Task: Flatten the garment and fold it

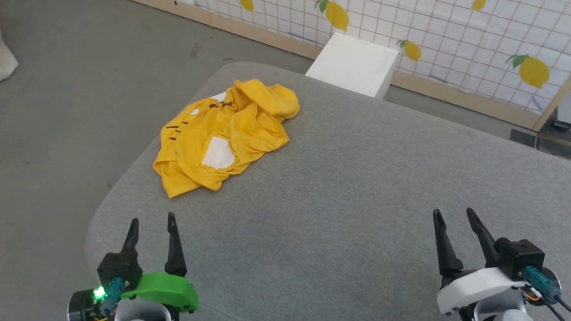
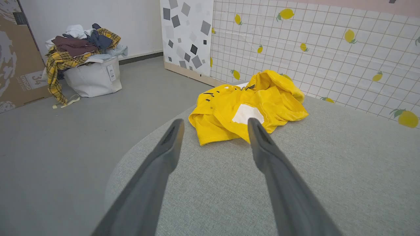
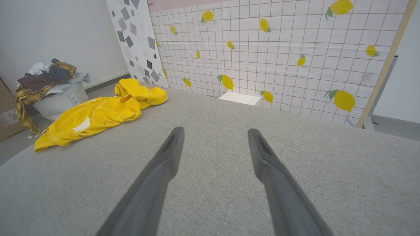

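Ahead of the released left gripper [image 1: 152,217] lies the crumpled bright yellow cotton T-shirt [image 1: 232,129], seemingly stretching away rightward, well apart from the released right gripper [image 1: 453,210].

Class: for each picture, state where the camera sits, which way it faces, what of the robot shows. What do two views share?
Head view: on the robot's head, looking forward and down at the table and garment; left gripper and right gripper show, jaws open.
Left wrist view: low, looking along its own jaws at the garment and a laundry basket.
Right wrist view: low, facing the lemon-patterned wall; own jaws show.
Both wrist views share the laundry basket.
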You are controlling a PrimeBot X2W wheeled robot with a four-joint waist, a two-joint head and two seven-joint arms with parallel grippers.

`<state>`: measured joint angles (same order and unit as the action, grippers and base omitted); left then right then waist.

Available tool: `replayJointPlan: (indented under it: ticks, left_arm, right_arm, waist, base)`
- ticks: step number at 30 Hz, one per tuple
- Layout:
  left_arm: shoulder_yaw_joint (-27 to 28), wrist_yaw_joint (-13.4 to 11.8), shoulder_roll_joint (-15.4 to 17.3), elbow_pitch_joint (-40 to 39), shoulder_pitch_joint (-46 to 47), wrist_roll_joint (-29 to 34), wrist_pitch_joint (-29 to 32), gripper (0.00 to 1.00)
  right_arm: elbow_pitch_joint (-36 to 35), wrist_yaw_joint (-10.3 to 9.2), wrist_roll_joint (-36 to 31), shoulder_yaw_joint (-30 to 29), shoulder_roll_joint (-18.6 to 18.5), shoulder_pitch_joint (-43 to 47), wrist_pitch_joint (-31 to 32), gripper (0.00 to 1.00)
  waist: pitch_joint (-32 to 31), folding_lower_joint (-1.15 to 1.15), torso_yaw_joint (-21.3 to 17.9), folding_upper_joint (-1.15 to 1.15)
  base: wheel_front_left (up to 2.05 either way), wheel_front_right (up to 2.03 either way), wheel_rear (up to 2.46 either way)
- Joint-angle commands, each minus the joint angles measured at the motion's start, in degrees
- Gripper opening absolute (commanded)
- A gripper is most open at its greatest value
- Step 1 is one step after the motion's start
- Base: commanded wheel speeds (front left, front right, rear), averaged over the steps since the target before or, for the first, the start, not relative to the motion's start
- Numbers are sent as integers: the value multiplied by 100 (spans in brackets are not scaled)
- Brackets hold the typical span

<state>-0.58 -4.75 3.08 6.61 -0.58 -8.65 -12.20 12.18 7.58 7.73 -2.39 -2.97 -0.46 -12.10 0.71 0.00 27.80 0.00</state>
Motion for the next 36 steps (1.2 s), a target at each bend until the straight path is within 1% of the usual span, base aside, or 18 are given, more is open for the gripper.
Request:
replayJointPlan:
  ticks: [1, 12, 20, 30, 33, 36]
  left_arm:
    - [-1, -44, -17, 22, -72, -43, -58, 100]
    - [8, -82, -19, 100, -75, -66, -188, 100]
    - [-30, -131, -3, 207, -74, 33, -280, 100]
    - [-40, -140, -4, 205, -60, 40, -280, 100]
    - [-64, -73, -7, 238, 21, -71, -280, 100]
    - [-61, 29, -10, 329, 305, -302, -276, 100]
  right_arm:
    - [32, -7, 37, -14, 7, 66, -66, 100]
    - [102, -8, 111, 1, 9, 79, -197, 100]
    - [182, -9, 158, -24, 10, 74, -290, 100]
    - [178, -9, 136, -20, 10, 52, -290, 100]
    - [159, -9, 106, -18, 10, 30, -289, 100]
    - [98, -9, 39, -13, 10, -18, -257, 100]
  waist:
    - [-7, 0, 70, 0]
    - [-32, 0, 348, 0]
    - [-13, 0, 531, 0]
    - [34, 0, 481, 0]
    - [99, 0, 448, 0]
    - [215, 0, 390, 0]
  base:
    - [0, 0, 0]
    - [0, 0, 0]
    - [0, 0, 0]
    - [0, 0, 0]
    - [0, 0, 0]
    - [0, 0, 0]
